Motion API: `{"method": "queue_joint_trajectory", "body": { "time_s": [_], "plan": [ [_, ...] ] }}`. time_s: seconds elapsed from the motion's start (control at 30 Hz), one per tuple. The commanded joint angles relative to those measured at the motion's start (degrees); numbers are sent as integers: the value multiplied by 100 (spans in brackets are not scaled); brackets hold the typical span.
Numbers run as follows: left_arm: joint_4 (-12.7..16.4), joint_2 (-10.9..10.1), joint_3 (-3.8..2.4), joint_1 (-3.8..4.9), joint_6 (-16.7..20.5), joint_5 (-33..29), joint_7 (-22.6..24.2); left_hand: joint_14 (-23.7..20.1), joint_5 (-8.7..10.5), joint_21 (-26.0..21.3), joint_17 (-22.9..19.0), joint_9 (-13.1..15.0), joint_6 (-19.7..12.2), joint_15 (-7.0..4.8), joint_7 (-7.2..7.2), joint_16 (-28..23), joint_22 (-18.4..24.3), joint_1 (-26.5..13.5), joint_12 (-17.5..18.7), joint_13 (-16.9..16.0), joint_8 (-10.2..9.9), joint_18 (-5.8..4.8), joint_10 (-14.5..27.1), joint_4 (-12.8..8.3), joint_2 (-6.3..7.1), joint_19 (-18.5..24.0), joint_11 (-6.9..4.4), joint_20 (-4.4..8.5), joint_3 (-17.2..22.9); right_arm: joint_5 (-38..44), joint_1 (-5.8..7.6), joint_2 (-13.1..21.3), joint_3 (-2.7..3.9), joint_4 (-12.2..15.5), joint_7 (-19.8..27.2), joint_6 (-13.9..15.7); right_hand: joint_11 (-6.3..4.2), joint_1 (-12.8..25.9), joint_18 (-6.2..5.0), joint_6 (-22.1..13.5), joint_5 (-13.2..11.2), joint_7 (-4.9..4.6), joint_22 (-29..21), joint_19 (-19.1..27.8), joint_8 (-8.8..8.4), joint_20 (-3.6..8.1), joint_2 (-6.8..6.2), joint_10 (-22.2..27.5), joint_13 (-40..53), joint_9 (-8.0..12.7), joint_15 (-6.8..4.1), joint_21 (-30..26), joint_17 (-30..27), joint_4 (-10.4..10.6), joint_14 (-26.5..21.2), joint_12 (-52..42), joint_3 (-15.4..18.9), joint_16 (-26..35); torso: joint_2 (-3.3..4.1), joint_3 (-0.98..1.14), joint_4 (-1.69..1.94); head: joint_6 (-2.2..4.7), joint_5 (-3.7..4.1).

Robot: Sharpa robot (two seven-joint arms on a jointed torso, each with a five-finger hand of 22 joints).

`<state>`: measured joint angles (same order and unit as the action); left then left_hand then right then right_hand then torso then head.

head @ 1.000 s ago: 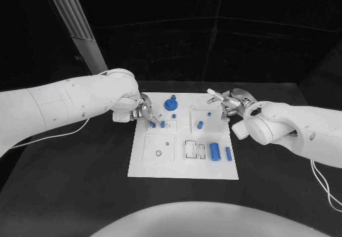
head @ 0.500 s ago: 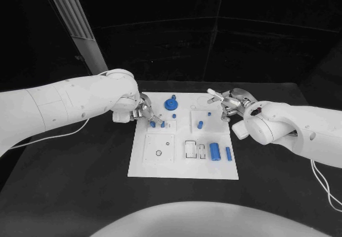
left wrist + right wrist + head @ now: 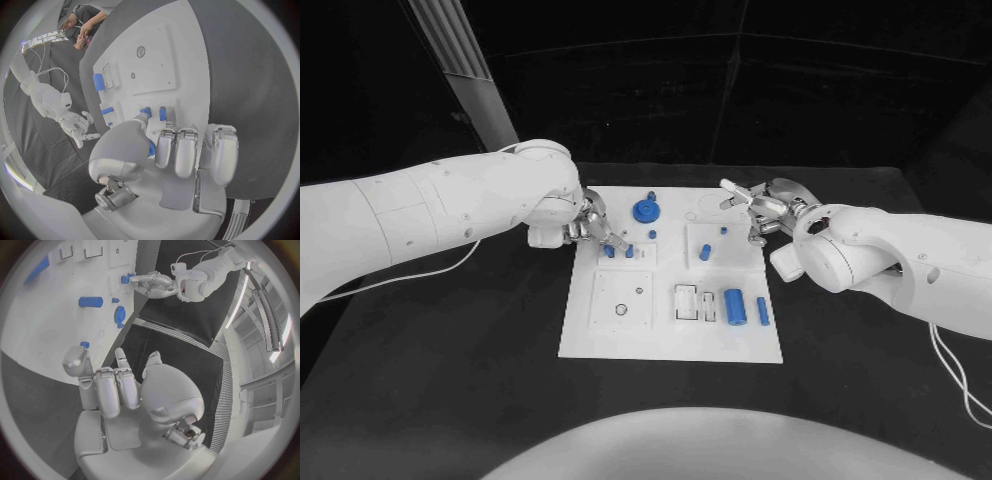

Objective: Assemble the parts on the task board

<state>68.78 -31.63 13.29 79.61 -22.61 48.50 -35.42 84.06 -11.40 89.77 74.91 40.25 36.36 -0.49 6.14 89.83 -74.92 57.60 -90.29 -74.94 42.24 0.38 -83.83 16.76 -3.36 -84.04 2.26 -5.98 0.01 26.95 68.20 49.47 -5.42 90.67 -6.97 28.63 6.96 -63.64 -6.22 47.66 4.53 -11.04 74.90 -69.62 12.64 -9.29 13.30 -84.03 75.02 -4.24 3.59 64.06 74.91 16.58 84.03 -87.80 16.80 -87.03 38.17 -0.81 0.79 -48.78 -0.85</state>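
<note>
Your left hand (image 3: 584,228) rests fingers on two small blue parts (image 3: 619,252); whether it grips them, you cannot tell. Your right hand (image 3: 759,208) hangs empty, fingers apart, over the task board (image 3: 668,335) edge, blue gear (image 3: 645,211) well to its left.

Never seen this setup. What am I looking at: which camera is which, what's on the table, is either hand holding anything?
It is a two-armed robot with silver many-fingered hands at a black table. The square picture is from a camera on its head, looking down. The two round ones come from fisheye cameras at each wrist, behind that arm's own hand.

In the middle lies the white task board, with small blue parts on it: a gear-like piece, two short pegs and longer cylinders.

The left hand is at the board's left edge, fingers down by the two pegs; I cannot tell whether it grips one. The right hand is over the board's far right corner, fingers apart, holding nothing.
</note>
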Motion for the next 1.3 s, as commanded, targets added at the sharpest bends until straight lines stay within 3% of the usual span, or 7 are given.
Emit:
{"method": "queue_joint_trajectory", "body": {
  "time_s": [0.03, 0.33, 0.47, 0.63, 0.73, 0.97, 1.3],
  "plan": [
    [6, -1, 11, -16, -29, 14, -13, 594, -129, 23, 1509, 11, 8, 13, -21, 17, -1508, 111, 29, -1506, 42, -38, -617, -4, -22, -596, 16, -40, -54, 16, 8, 0, 3, 5, 32, 4, -32, -9, -26, -49, 31, 10, 562, -45, 26, -12, 59, -309, 1220, 9, -41, 15, 1083, 2, 248, -21, 32, -36, -1, 0, 3, 6, 5],
    [4, -18, 11, -16, -39, 143, 57, 594, -1037, 23, 1509, 2, -15, -6, -43, 17, -1508, 409, 29, -1506, 62, -38, -617, -2, -54, -596, -3, -24, -201, 16, 8, -4, 3, 3, 25, 3, -32, -9, -26, -49, 31, 10, 562, -45, 26, -12, 59, -309, 1220, 9, -41, 15, 1083, 2, 248, -21, 32, -36, 0, 1, 5, 9, 1],
    [-3, -18, 11, -16, -51, 182, 82, 594, -2145, 23, 1509, -28, -23, -29, -67, 17, -1508, 634, 29, -1506, 34, -38, -617, -2, -16, -596, -27, -4, -143, 16, 8, -8, 3, 2, 22, 2, -32, -9, -26, -49, 31, 10, 562, -45, 26, -12, 59, -309, 1220, 9, -41, 15, 1083, 2, 248, -21, 32, -36, 0, -1, 1, 9, 2],
    [-9, -17, 11, -16, -60, 197, 96, 594, -2289, 23, 1509, -39, -14, -30, -71, 17, -1508, 689, 29, -1506, 30, -38, -617, -6, 5, -596, -31, -2, -129, 15, 8, -6, 3, 1, 18, 3, -32, -16, -25, -50, 31, 11, 564, -48, 29, -12, 68, -310, 1221, 9, -42, 16, 1083, 2, 248, -21, 31, -36, 2, -1, 1, 10, 0],
    [-18, -14, 11, -16, -63, 200, 108, 594, -2833, 23, 1509, -56, -14, -40, -80, 17, -1508, 780, 29, -1506, 17, -38, -617, -1, 51, -596, -39, 6, -73, 15, 8, -5, 3, -1, 15, 3, -32, -16, -25, -50, 31, 11, 564, -48, 29, -12, 68, -310, 1221, 9, -42, 16, 1083, 2, 248, -21, 31, -36, 0, -1, 2, 8, 4],
    [-27, -14, 11, -16, -68, 203, 136, 594, -2887, 23, 1509, -65, -10, -38, -72, 17, -1508, 749, 29, -1506, 11, -38, -617, 7, 91, -596, -35, 7, -84, 16, 8, -7, 3, -2, 6, 0, -32, -19, -24, -50, 31, 11, 567, -52, 30, -12, 72, -310, 1221, 9, -42, 20, 1086, 2, 251, -22, 31, -39, 0, 0, 4, 6, 7],
    [-32, -17, 11, -16, -50, 203, 180, 594, -2097, 23, 1509, -92, 17, -19, -52, 17, -1508, 467, 29, -1506, 6, -38, -617, 6, 72, -596, -14, -5, -199, 26, 8, -6, 3, -3, -10, -4, -32, -19, -24, -50, 31, 11, 567, -52, 30, -12, 72, -310, 1221, 9, -42, 20, 1086, 2, 251, -22, 31, -39, 1, -1, -1, 12, 3]
  ]
}}
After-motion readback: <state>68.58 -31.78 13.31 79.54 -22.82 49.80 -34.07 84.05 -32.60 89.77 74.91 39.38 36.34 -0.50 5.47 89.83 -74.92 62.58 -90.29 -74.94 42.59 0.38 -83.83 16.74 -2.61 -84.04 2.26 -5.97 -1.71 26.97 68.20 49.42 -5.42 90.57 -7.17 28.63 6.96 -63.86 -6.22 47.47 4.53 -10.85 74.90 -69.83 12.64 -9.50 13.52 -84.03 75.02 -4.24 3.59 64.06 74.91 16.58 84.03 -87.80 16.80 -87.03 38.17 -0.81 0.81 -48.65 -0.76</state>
